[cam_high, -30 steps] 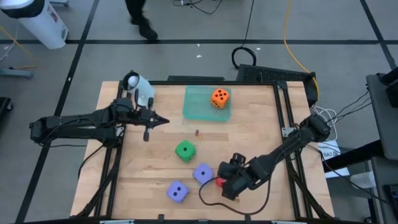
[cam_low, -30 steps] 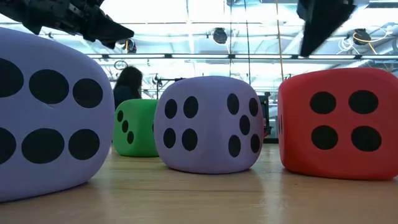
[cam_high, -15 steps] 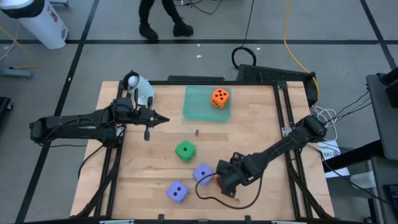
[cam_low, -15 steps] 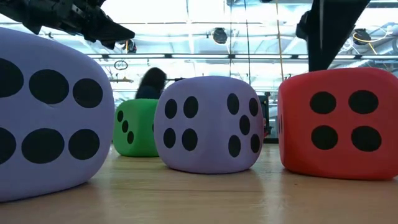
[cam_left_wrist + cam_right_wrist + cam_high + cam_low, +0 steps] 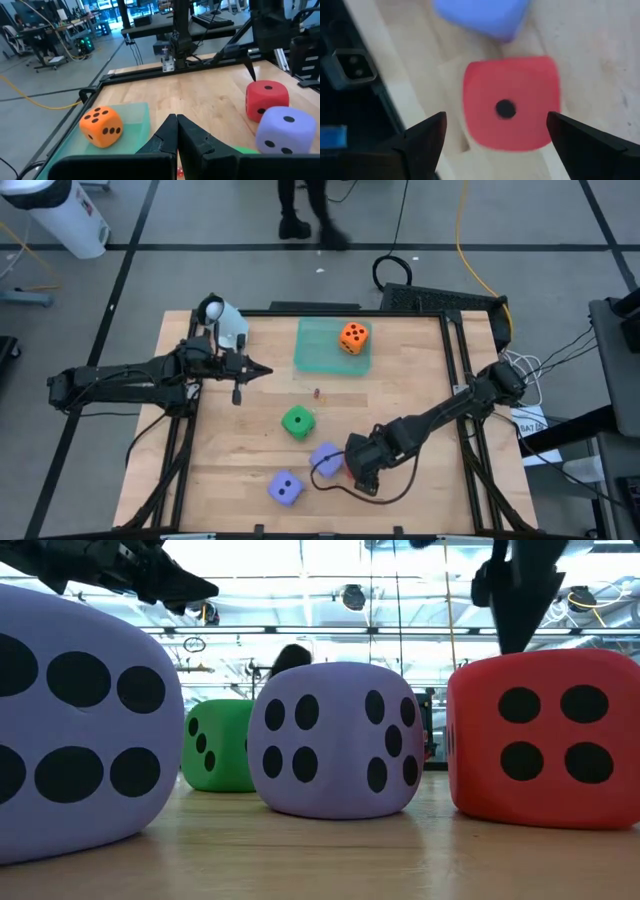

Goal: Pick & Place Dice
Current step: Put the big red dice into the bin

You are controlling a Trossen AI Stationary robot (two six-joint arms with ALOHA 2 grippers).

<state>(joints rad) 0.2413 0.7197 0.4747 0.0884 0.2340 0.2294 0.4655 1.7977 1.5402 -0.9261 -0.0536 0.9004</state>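
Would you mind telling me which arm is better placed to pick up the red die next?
The right: its gripper hangs directly over the red die, fingers spread either side. The left gripper is shut, far across the table.

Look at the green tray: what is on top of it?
One orange die sits on the green tray, near one corner; the rest shows bare. What lies under the die is covered.
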